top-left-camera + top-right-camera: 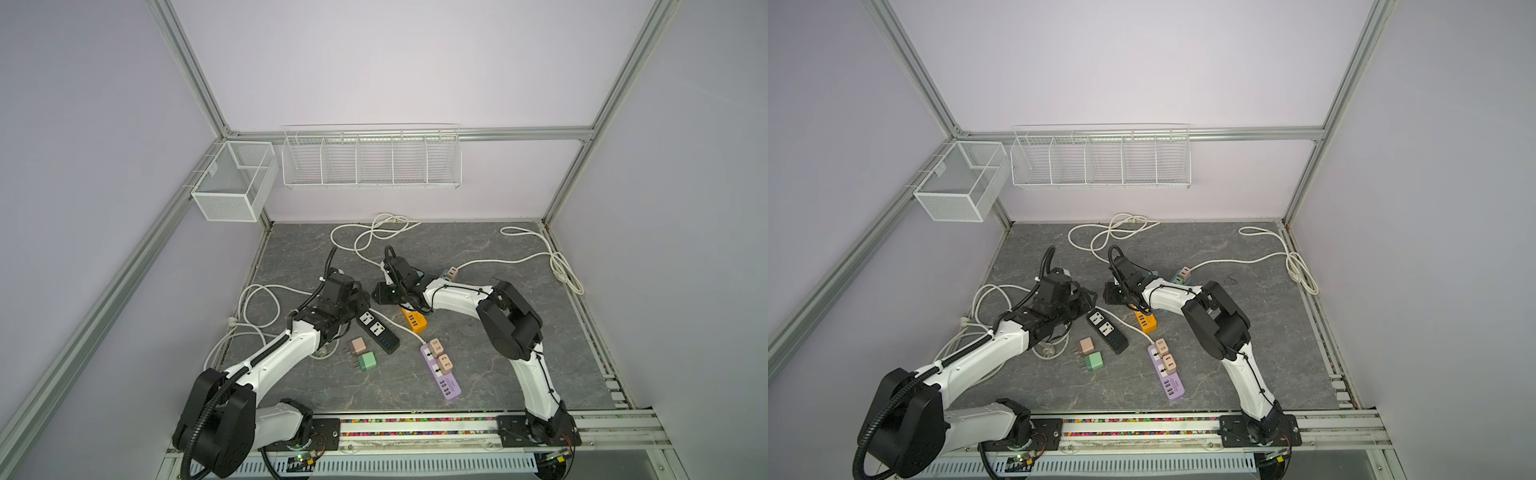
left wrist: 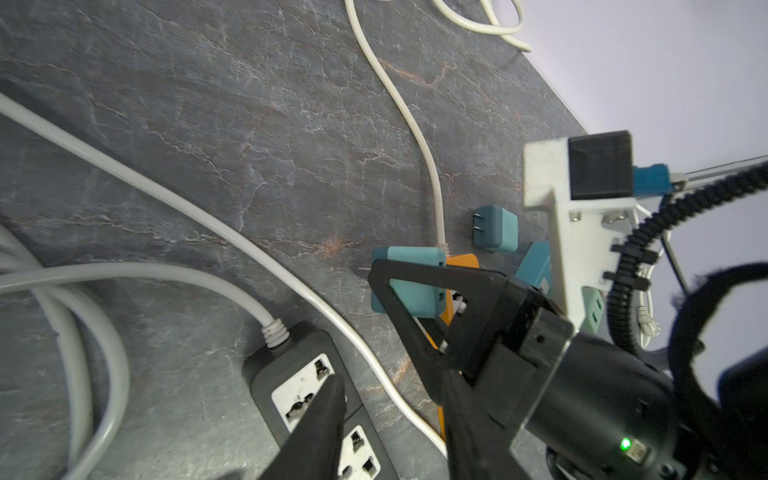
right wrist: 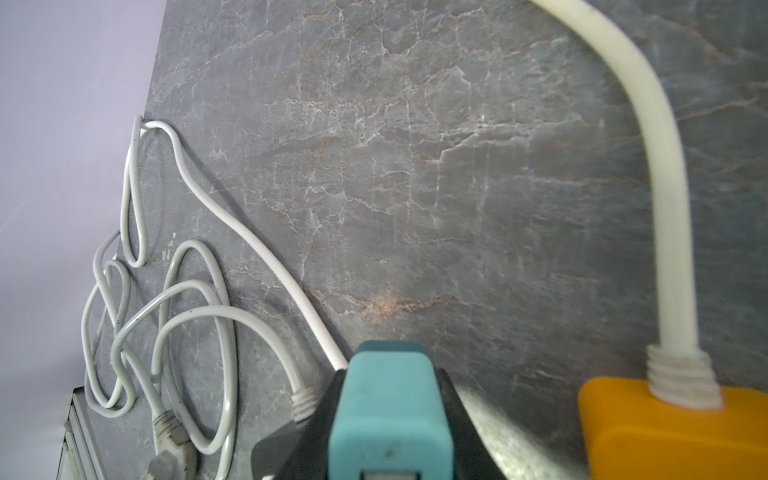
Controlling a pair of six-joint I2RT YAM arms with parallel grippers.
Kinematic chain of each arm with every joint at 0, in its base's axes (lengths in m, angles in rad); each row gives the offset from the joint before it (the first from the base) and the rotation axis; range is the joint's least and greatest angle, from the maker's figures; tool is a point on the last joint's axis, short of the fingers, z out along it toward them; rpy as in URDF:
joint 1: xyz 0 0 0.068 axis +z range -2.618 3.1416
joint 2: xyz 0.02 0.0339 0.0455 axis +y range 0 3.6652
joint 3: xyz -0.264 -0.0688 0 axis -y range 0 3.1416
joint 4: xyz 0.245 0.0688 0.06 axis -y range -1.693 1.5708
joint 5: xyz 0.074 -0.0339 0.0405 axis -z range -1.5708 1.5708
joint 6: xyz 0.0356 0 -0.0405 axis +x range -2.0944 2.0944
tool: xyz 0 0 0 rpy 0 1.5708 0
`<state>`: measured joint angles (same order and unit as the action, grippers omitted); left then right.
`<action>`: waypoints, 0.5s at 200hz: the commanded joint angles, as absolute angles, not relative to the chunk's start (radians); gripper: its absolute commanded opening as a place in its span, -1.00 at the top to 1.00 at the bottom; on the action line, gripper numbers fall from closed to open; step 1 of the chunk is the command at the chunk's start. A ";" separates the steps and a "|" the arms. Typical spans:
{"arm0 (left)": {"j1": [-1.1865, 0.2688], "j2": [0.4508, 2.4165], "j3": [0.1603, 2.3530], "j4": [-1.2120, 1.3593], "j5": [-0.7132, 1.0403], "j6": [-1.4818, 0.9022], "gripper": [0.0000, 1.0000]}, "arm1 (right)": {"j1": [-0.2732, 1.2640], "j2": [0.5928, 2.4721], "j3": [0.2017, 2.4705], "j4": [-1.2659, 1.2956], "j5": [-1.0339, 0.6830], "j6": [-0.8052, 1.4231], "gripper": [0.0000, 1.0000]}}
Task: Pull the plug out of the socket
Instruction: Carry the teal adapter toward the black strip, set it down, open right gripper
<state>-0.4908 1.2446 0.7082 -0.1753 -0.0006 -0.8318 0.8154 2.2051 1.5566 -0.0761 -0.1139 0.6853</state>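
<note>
Mesh basket [image 1: 232,183] on the left rail, five-bay wire rack [image 1: 372,162] on the back wall. Purple strip [image 1: 442,372] carries two beige plugs [image 1: 436,345], seated. Right claw [image 3: 388,415] clamps the teal plug [image 3: 390,374], held just beside the orange strip [image 3: 673,432]. Left claw [image 2: 392,380] part-open above the black strip [image 2: 299,390]. Grey marbled counter [image 1: 473,374], white cords [image 1: 374,232] looped across it. Tan plug [image 1: 356,345] and green plug [image 1: 367,361] lie loose near the black strip. Lilac walls [image 1: 415,62], aluminium frame [image 1: 190,70].
</note>
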 commanded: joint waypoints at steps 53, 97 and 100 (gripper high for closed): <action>-0.484 1.244 0.699 -0.185 -0.026 -0.822 0.18 | 0.827 2.281 1.638 -0.097 -0.130 0.701 0.28; -0.484 1.248 0.708 -0.182 -0.018 -0.816 0.17 | 0.830 2.268 1.654 -0.146 -0.107 0.680 0.07; -0.482 1.249 0.708 -0.184 -0.018 -0.816 0.17 | 0.831 2.267 1.654 -0.147 -0.107 0.681 0.07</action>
